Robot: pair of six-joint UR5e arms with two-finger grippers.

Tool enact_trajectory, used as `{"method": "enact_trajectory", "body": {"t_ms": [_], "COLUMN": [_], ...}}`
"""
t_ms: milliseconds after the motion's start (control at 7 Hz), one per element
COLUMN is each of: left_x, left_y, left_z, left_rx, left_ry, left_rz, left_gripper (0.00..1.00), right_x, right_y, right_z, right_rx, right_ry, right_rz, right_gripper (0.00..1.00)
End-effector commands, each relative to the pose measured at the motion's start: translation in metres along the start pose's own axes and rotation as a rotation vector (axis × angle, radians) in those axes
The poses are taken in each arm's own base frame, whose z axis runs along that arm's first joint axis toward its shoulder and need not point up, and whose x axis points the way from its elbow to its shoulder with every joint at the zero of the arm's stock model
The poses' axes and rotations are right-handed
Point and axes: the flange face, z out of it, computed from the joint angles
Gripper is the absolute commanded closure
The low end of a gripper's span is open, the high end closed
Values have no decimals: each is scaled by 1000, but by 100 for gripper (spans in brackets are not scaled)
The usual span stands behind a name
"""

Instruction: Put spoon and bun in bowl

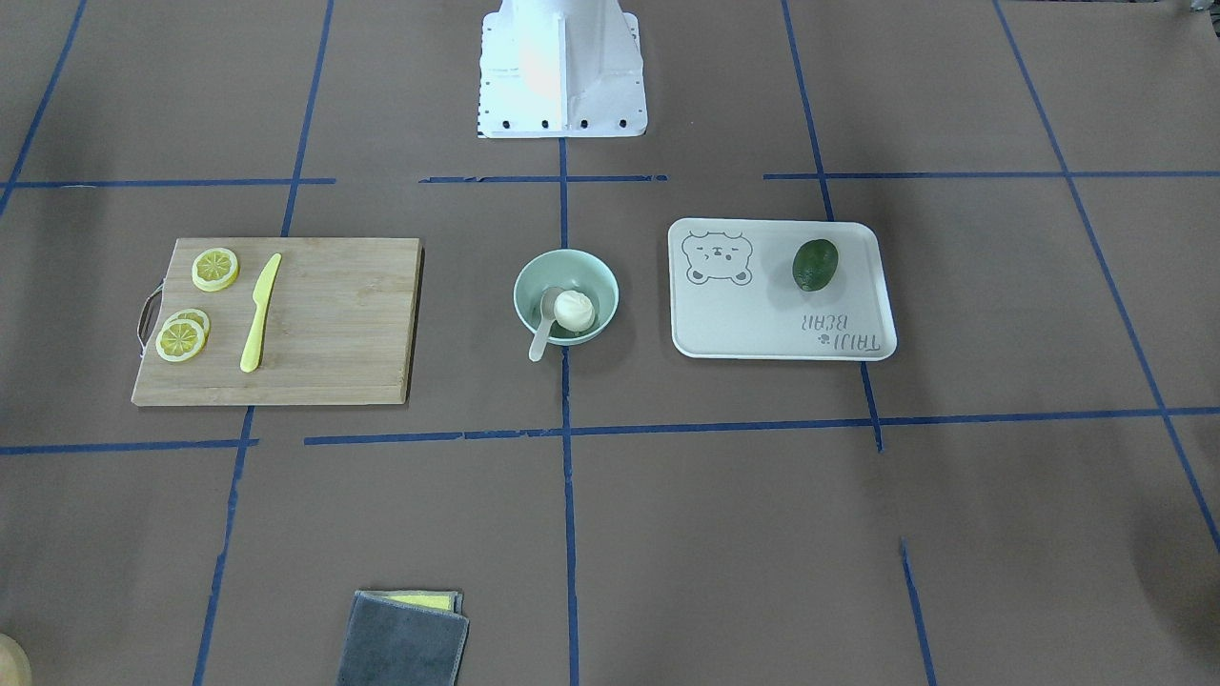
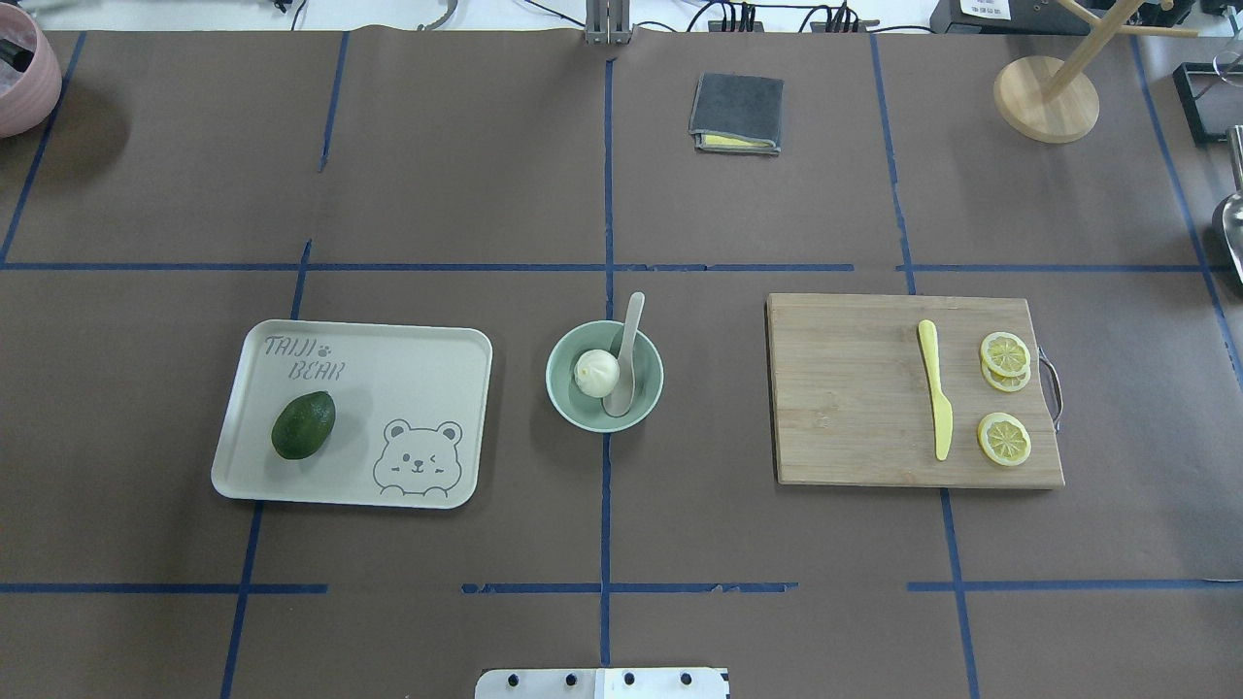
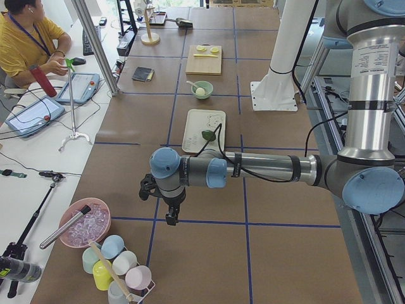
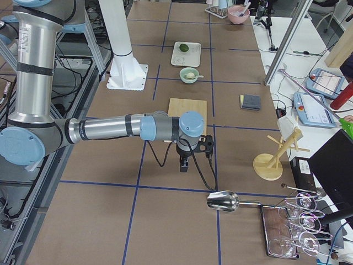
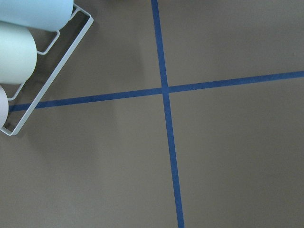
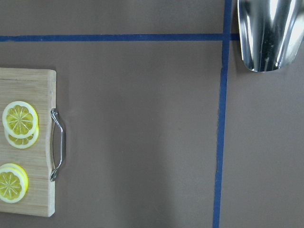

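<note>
The bowl [image 2: 563,400] stands on the bench [image 2: 437,194] in the middle, between a tray [image 2: 408,369] on the robot's left and a board [image 2: 855,408] on its right. The bun [image 2: 595,371] sits inside the bowl. The spoon [image 2: 631,330] is in there too: its scoop lies down in the bowl just beside the bun, on the bun's right, and its handle leans on the rim and sticks out over the far edge, away from the robot.

A dark green fruit [image 2: 303,424] lies on the tray. On the board are a yellow knife [image 2: 935,388] and lemon slices [image 2: 1005,354]. A folded grey cloth [image 2: 736,114] lies farther out on the bench.

Both arms are well apart from the bowl. The left tool [image 3: 171,220] hangs pointing down over the bench near a rack [image 5: 57,71] of cups [image 5: 16,54]. The right tool [image 4: 185,165] hangs past the board's handle end, near a metal scoop [image 6: 268,33]. Each shows only from the side, so I cannot tell whether its fingers are apart or together.
</note>
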Motion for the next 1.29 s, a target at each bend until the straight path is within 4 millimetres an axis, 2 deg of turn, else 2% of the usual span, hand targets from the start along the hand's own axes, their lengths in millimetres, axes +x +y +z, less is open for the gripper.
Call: {"method": "enact_trajectory", "body": {"t_ms": [0,286,429,571,857,1143], "left_x": [-4,-3,-2,-1,0,-2], "left_y": [-2,-3,-4,-4,-7,-8], "left_z": [5,5,4,3,1,2], "left_rx": [-13,-12,-10,-11,-12,-12], "left_ry": [3,14,12,11,11,6], "left_rz": [30,28,27,24,24,26], "left_gripper": [0,0,0,0,0,0], "right_x": [3,15,19,32,38,32], "right_y": [2,-9,-7,-5,-5,-9], "right_z": [2,-5,-1,12,28,23], "right_rx": [-3,18,8,-21,-49,-12], "right_ry": [6,188,187,165,50,48], "right_rz": [5,-4,7,34,56,24], "right_gripper": [0,0,0,0,0,0]}}
